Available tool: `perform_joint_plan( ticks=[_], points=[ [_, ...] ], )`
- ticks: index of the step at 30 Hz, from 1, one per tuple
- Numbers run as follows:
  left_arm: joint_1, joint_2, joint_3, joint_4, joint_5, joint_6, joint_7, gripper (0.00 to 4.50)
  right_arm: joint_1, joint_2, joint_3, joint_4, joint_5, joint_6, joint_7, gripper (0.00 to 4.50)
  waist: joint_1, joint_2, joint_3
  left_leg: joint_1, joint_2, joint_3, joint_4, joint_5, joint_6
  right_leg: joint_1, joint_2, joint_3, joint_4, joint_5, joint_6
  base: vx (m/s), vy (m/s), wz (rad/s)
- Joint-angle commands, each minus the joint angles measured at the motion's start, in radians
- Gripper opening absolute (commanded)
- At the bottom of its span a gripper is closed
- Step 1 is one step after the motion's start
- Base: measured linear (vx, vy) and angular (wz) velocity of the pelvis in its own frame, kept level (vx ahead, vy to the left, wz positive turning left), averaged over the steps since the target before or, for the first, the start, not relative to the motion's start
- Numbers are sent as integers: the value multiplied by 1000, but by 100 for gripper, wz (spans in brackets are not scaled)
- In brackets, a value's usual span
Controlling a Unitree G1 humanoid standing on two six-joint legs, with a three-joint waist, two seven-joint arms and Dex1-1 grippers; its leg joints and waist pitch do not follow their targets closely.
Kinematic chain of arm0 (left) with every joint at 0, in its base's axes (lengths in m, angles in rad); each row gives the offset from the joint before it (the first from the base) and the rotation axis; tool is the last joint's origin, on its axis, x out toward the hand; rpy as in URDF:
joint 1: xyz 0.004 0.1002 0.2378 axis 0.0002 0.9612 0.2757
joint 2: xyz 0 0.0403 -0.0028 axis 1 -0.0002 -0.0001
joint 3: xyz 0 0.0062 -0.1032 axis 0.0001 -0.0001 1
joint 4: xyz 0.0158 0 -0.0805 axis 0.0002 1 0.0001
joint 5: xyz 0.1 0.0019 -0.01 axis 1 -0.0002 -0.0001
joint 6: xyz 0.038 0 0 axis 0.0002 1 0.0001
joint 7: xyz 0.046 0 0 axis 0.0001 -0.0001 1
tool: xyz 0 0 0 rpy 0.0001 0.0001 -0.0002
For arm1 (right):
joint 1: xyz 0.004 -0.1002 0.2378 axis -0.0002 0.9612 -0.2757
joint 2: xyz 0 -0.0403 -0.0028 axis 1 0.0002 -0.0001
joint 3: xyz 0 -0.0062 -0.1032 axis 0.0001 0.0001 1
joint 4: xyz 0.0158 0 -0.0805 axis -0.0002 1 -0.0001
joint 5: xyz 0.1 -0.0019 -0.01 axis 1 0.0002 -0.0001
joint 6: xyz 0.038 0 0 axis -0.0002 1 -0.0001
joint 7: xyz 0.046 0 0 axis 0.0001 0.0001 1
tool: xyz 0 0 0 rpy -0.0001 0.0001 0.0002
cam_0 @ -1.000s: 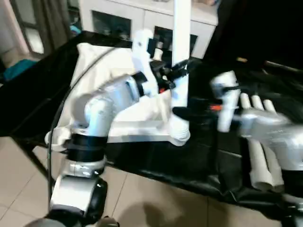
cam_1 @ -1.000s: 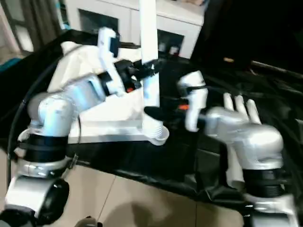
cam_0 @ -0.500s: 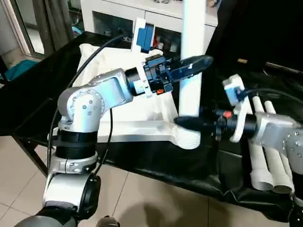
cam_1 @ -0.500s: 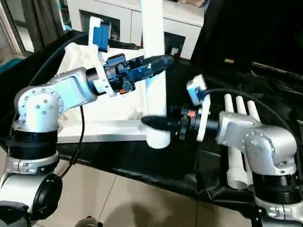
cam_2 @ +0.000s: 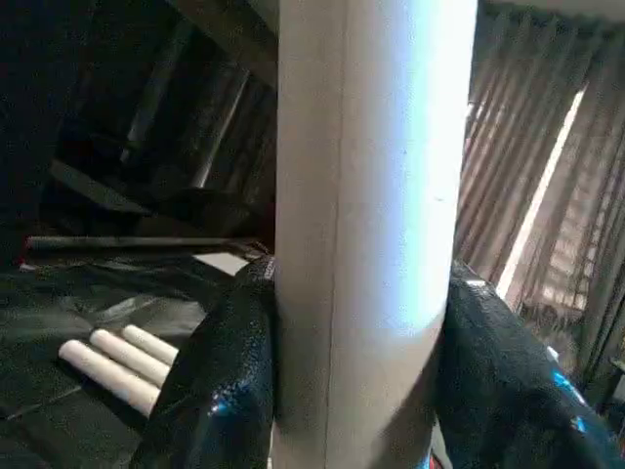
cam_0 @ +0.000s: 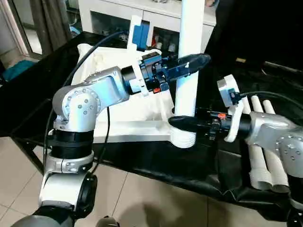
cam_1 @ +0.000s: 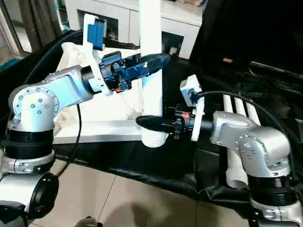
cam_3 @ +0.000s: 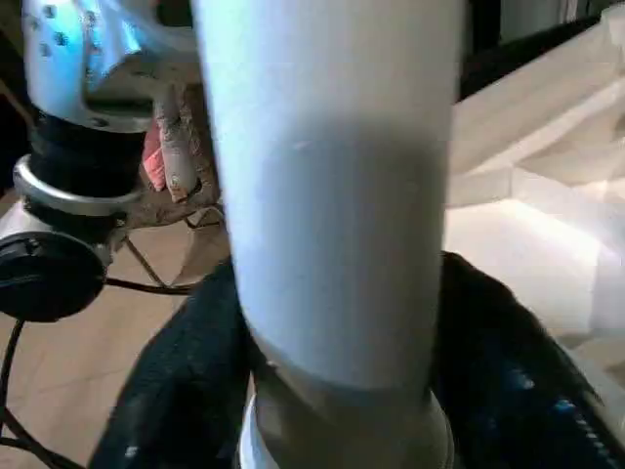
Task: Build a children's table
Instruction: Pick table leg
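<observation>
The children's table top (cam_0: 128, 130) lies upside down on the black-draped table, ribs facing up. A white tapered leg (cam_0: 190, 28) is held upright in the air at its near right corner. My left gripper (cam_0: 191, 61) is shut on the leg partway up, and its black fingers (cam_2: 220, 371) press both sides of the tube (cam_2: 371, 147). My right gripper (cam_0: 182, 123) is shut on the same leg (cam_3: 322, 147) just above its ridged low end, with a finger (cam_3: 186, 401) on each side.
Three spare white legs (cam_0: 265, 158) lie side by side on the black cloth to the right, behind my right forearm. A white cabinet (cam_0: 118, 19) with glass doors stands at the back. The tiled floor (cam_0: 142, 203) lies beyond the table's near edge.
The right gripper's fingers have closed in around the leg's low end. The left gripper keeps its hold higher up. The head view has stayed the same.
</observation>
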Motion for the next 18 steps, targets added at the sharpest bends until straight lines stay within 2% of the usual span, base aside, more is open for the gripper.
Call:
perform_joint_plan(
  ticks=[1,3,5,6,12,14,18],
  points=[
    [-20,-10,-46,-31,-9,16,-29,182,-4,-15,-19,21,-15,8,-21,291,-1,2,-71,10,40,-10,-65,-106,-35,57,-75,55,-71,-252,-90,0,0,0],
    [-19,-8,-52,-36,-9,18,-32,182,-4,-19,-14,22,-14,7,-16,291,-1,-1,-71,8,40,-10,-66,-104,-36,59,-76,55,-70,-255,-91,0,0,0],
    [-17,-3,-63,-42,-8,20,-37,182,-5,-25,-5,24,-10,4,-5,298,-1,0,-70,8,39,-10,-66,-107,-36,59,-76,55,-72,-258,-89,0,0,0],
    [-16,-1,-68,-46,-7,21,-39,182,-6,-28,-2,24,-4,8,3,298,-2,-4,-71,8,39,-9,-65,-108,-34,59,-76,55,-73,-262,-88,0,0,0],
    [-15,11,-93,-53,2,20,-57,182,-10,-41,7,17,15,27,30,298,-1,-2,-70,8,39,-10,-65,-108,-34,58,-76,55,-73,-279,-81,0,0,0],
    [-15,14,-99,-50,7,17,-58,182,-7,-53,12,-1,28,32,51,298,0,1,-70,8,40,-10,-65,-109,-35,58,-76,55,-74,-279,-81,0,0,0],
    [-21,11,-104,-36,15,11,-50,182,-1,-64,29,-17,20,20,64,298,0,-1,-70,7,39,-10,-65,-109,-37,59,-75,54,-74,-278,-80,0,0,0]
  ],
)
